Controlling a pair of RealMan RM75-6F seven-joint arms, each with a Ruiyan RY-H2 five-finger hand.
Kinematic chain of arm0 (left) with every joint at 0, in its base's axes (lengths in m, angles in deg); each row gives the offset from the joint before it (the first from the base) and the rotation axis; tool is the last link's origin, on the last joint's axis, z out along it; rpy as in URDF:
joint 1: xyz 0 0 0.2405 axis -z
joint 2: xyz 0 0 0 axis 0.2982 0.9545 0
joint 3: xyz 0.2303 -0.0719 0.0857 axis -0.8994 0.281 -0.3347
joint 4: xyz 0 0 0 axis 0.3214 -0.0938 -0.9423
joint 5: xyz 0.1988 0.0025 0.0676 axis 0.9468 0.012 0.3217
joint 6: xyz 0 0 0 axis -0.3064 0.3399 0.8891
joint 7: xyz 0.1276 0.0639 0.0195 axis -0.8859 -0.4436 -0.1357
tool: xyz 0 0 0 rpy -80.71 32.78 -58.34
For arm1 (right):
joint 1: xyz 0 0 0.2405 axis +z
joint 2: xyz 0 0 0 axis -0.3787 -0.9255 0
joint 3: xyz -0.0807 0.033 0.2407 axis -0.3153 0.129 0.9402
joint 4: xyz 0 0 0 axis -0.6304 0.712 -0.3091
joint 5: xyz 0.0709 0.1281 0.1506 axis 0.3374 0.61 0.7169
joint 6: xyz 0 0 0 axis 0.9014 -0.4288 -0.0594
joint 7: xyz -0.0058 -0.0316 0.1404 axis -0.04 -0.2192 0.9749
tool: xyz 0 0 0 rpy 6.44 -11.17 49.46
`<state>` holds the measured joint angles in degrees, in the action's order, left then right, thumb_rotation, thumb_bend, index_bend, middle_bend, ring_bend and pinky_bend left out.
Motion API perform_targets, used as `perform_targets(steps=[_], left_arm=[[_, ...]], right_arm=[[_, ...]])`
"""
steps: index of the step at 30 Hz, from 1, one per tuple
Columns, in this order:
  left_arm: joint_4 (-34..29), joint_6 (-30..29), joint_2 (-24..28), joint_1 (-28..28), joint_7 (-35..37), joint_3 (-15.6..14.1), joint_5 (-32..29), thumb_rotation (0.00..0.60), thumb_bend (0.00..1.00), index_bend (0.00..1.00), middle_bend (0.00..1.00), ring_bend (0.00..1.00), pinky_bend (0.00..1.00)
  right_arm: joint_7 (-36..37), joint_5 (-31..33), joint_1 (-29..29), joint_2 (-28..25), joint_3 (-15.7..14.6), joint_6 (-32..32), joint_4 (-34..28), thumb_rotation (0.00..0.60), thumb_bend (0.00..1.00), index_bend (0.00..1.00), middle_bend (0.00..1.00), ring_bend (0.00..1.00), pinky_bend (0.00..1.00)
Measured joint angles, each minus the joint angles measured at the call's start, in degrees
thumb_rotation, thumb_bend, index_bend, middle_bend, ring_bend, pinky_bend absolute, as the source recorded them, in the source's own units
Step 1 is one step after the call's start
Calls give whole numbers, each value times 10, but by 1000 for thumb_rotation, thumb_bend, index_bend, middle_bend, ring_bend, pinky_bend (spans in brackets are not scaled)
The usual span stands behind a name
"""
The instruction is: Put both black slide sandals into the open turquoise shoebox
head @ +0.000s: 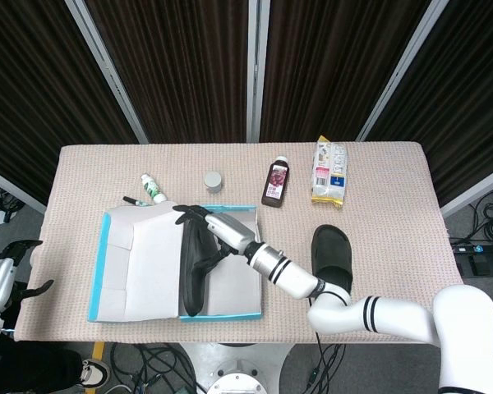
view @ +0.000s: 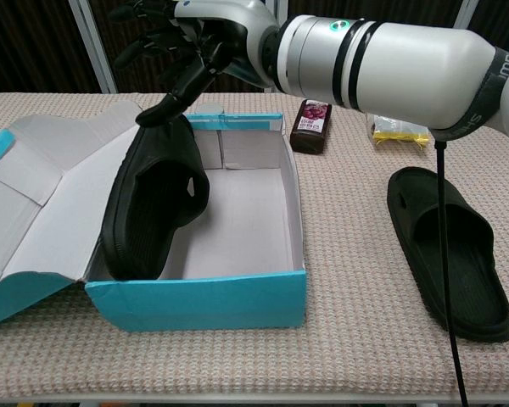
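Black fingers of the left hand (head: 20, 267) hang spread and empty beyond the worktop's (head: 378, 189) left edge, seen only in the head view. Further right, the turquoise shoebox (view: 199, 301) lies open with its lid flap (view: 34, 203) folded out to the left. One black sandal (view: 153, 199) stands tilted on its side, leaning against the box's left inner wall. Above its top end the right hand (view: 174, 38) hovers with fingers (view: 165, 106) spread, holding nothing; whether a fingertip touches the sandal I cannot tell. Behind the box stand a small cap (head: 213, 180), a dark bottle (view: 312, 125) and a yellow packet (head: 329, 171). The second sandal (view: 445, 250) lies flat on the worktop, well right of the box.
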<state>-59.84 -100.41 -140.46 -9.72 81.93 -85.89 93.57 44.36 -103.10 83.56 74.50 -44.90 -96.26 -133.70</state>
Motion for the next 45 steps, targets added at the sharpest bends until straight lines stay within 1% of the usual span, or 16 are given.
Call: perform_targets(steps=[3,10,15,25,31,39,42,45], left_arm=[[1,-1,0,-1,1,0,0,600,167,225,200,132,237],[0,2,2,0,4,2,-4,600,167,225,200,132,237],[1,6,2,2,5,3,-6,600,167,225,200,132,237],[5,9,0,2,9,3,-8,600,168,225,200,132,237],[5,8,-1,2,8,3,-7,600,167,226,200,132,237],[1,6,1,2,5,4,-7,600,168,225,200,132,237],[-1,4,2,2,4,5,-7,600,168,225,200,132,237],[-3,5,2,3,2,5,-7,600,167,225,200,132,237]], right_arm=[[29,-19,1,15,-3,3,8,600,41,0,205,0,163],[82,-33,2,36,-16,21,29,600,42,0,205,0,165],[98,-44,0,45,-26,23,41,600,42,0,205,0,166],[123,-57,-1,68,-45,28,88,600,44,0,205,0,174],[134,-64,-2,74,-51,33,98,600,44,0,206,0,175],[141,-78,-6,63,-47,15,83,600,42,0,207,0,175],[135,-88,-9,45,-42,-5,67,600,37,0,208,0,175],[107,-94,-14,18,-37,-21,51,600,37,0,208,0,175]])
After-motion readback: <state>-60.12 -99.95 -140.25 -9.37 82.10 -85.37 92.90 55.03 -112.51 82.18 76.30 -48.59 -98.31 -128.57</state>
